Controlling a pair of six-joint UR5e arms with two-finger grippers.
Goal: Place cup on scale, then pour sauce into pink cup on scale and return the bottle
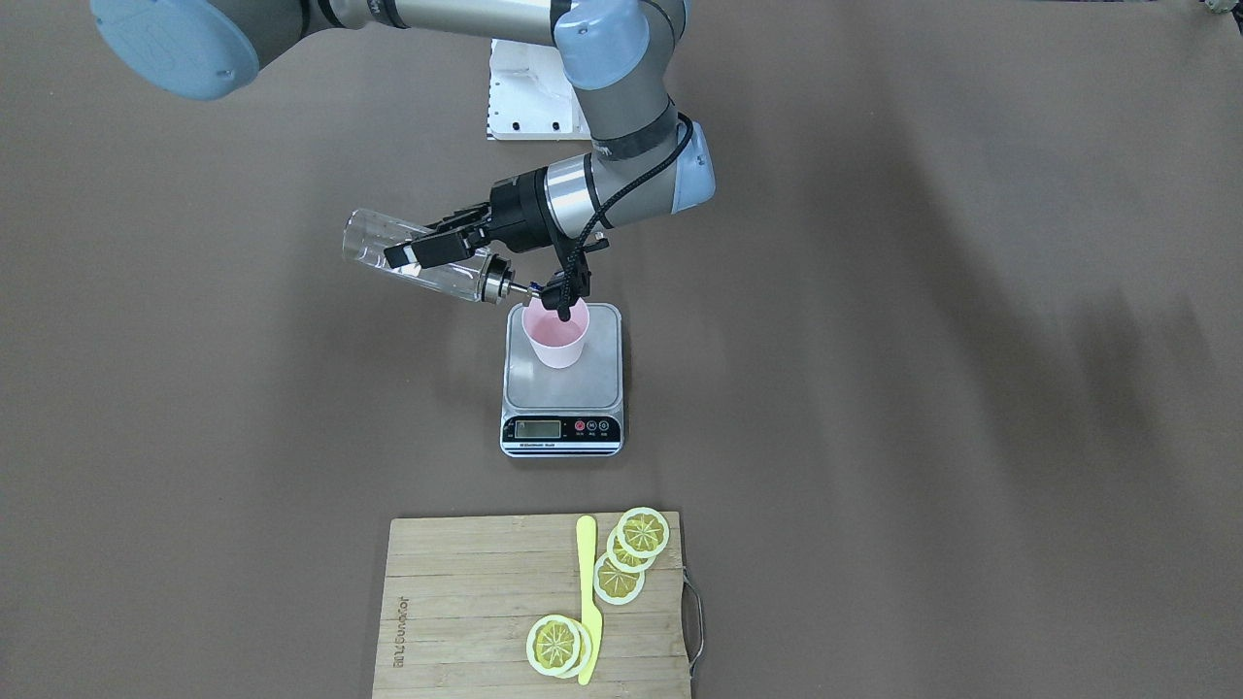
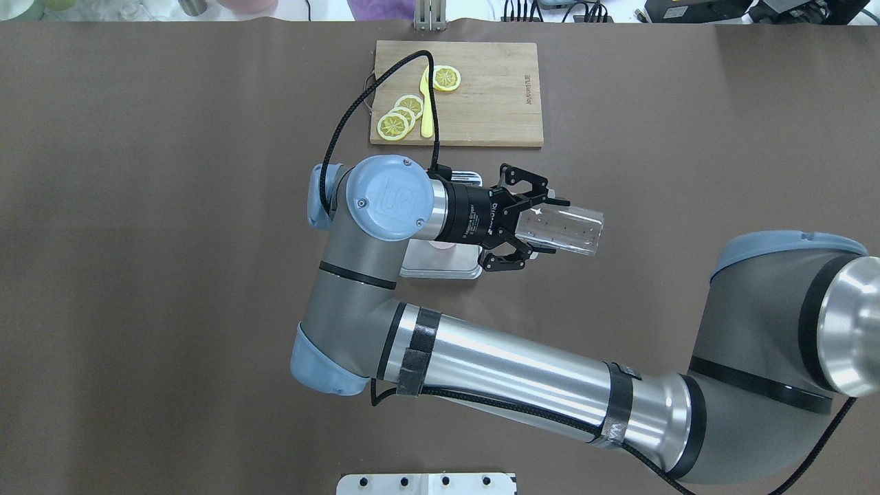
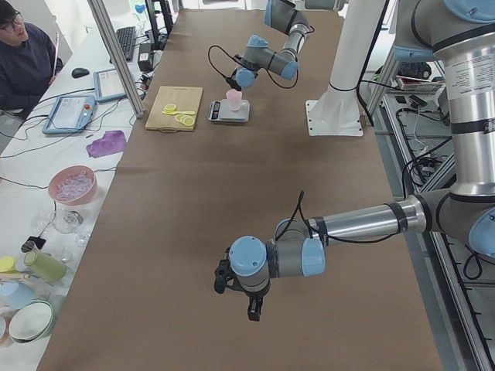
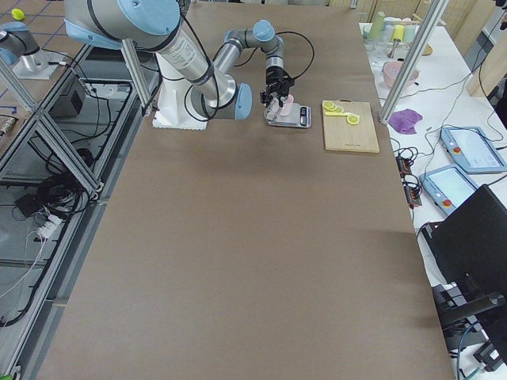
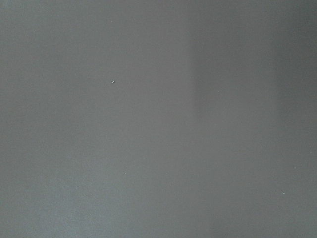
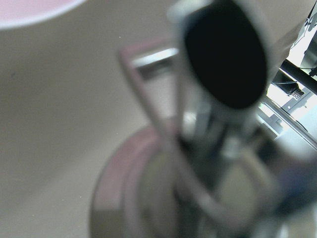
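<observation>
A pale pink cup (image 1: 555, 340) stands upright on the steel platform of the scale (image 1: 568, 390), toward its far end. My right gripper (image 1: 439, 249) is shut on the clear glass bottle (image 1: 377, 247), which is tipped almost level, its metal spout (image 1: 500, 279) at the cup's rim. From overhead the bottle (image 2: 568, 230) sticks out of the right gripper (image 2: 525, 228), and the wrist hides most of the cup and scale (image 2: 440, 269). The right wrist view is a blur of spout and pink. My left gripper (image 3: 249, 303) hangs far off over bare table; it is empty, but I cannot tell whether it is open or shut.
A bamboo cutting board (image 1: 466, 602) with lemon slices (image 1: 643, 532) and a yellow knife (image 1: 587, 602) lies on the operators' side of the scale. The white arm base (image 1: 524, 97) sits behind it. A person (image 3: 27, 58) sits beside the table's far end.
</observation>
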